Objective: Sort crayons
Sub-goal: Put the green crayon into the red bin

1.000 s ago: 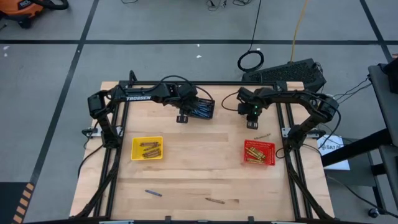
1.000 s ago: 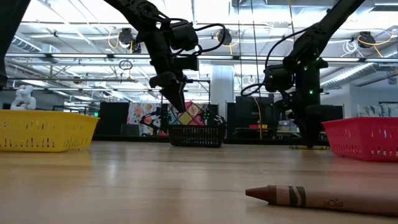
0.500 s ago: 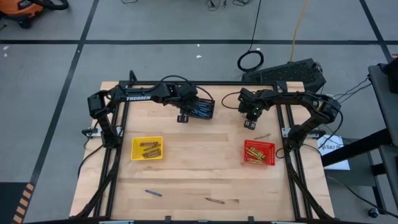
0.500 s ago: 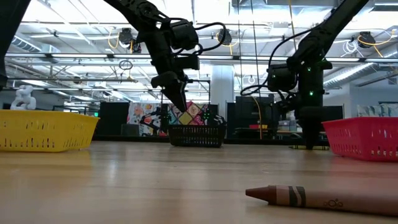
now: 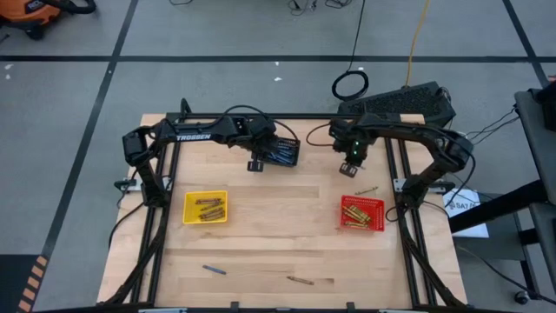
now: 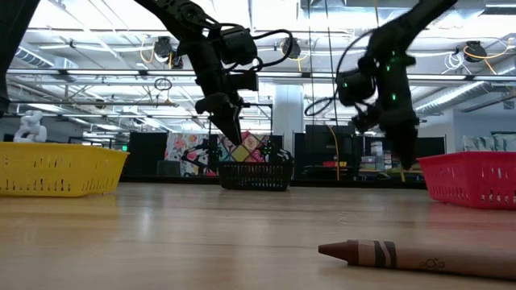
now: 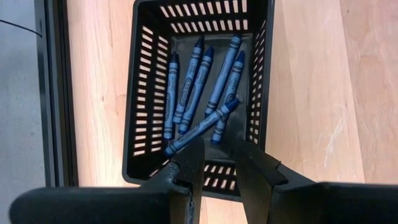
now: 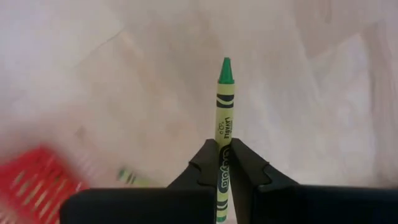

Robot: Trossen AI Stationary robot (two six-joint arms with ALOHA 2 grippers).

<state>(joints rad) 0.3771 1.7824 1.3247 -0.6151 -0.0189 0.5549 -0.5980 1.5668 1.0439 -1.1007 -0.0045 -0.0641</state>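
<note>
Nearest, a brown crayon [image 6: 411, 255] and a blue crayon [image 5: 214, 269] lie loose on the table [image 5: 287, 239], well short of the red basket [image 5: 361, 212]. Beyond that basket, right gripper [image 8: 222, 163] is lifted, fingers clamped on a green crayon [image 8: 223, 118], tip pointing forward. Farther left of it, left gripper [image 7: 216, 163] hovers over the black basket [image 7: 144, 93] of blue crayons [image 7: 199, 87], fingers slightly apart, empty.

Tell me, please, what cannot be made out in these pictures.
- Red basket: blurred, cut off by the edge, right wrist view.
- Brown crayon: cut off by the right edge, low view.
- Red basket contents: too small, high view.
</note>
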